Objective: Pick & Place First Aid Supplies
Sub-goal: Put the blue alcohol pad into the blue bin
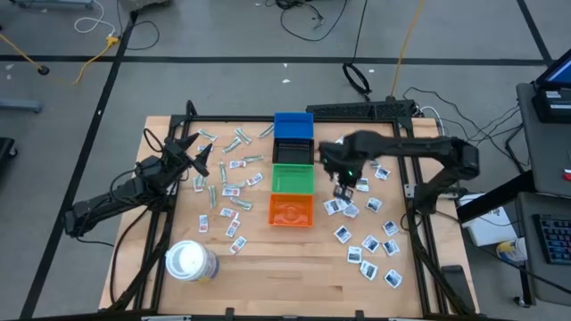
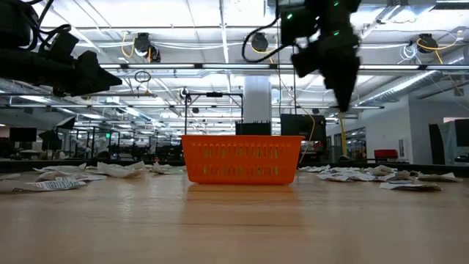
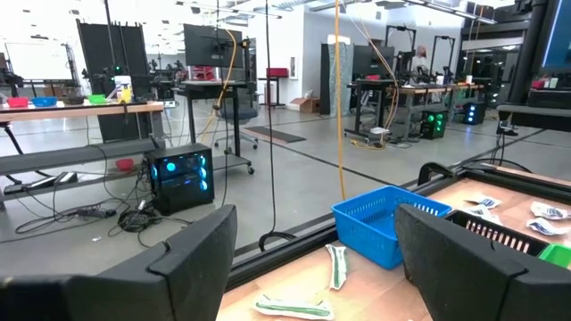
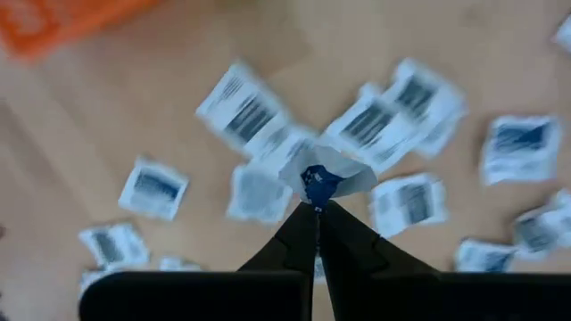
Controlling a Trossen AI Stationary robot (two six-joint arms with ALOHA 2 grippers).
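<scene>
Bare tabletop (image 1: 294, 276) fills the near foreground, pale wood, framed by dark rails. White tub (image 1: 190, 261) stands at the near left corner. Four bins sit in a row mid-table: blue bin (image 1: 293, 126) farthest, black bin next, then green bin (image 1: 292, 176), orange bin (image 1: 291, 209) nearest. Left gripper (image 1: 198, 153) hovers over the left scatter, fingers spread apart, holding nothing. Right gripper (image 1: 343, 190) hangs just right of the bins, fingers pinched closed on one white packet (image 4: 332, 176), lifted above the first aid supplies (image 1: 370, 242) strewn on both sides.
</scene>
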